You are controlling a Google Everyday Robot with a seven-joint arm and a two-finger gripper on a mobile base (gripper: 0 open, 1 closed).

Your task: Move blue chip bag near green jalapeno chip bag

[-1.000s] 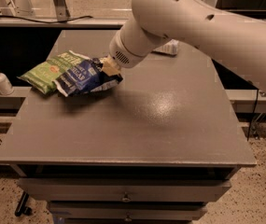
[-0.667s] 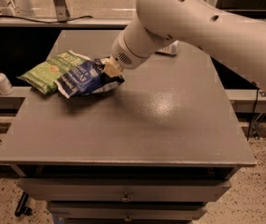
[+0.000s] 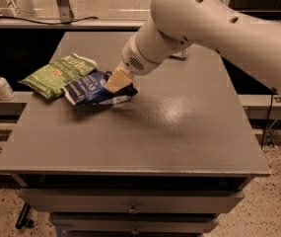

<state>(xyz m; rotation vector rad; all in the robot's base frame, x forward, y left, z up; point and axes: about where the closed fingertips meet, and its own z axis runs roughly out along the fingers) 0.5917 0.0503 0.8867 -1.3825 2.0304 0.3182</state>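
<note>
The blue chip bag (image 3: 91,89) lies on the grey table (image 3: 145,132) at its left side, its left end touching the green jalapeno chip bag (image 3: 57,75), which lies flat just behind and left of it. My gripper (image 3: 116,81) reaches down from the white arm onto the right end of the blue bag. The tan fingers rest against the bag.
A small white pump bottle (image 3: 1,85) stands on a ledge left of the table. A small object (image 3: 179,56) lies at the table's far side behind the arm. Drawers (image 3: 130,209) sit under the table's front edge.
The arm has shifted slightly right. The blue bag stays beside the green bag, hardly moved.
</note>
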